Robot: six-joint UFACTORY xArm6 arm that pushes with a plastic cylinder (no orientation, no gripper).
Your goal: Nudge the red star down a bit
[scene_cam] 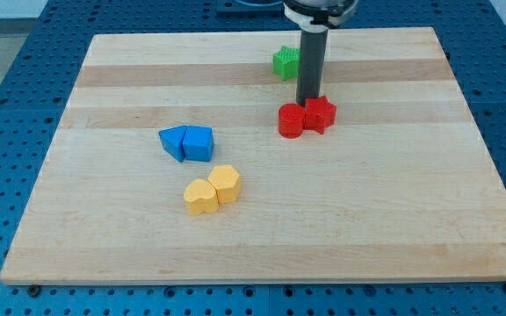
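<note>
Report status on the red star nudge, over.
My tip at the top edge of the red pair, between both. Red star touches the red cylinder on its left. Board below the star bare; green block behind the rod.

The pale wooden plank counter (262,237) carries a green star block (285,62), a red cylinder block (291,122) touching a red star block (321,114). Two touching blue blocks (188,143) and two touching yellow blocks (213,190) lie nearer the view's bottom left.

Red star (321,113), green star (285,62)
</note>
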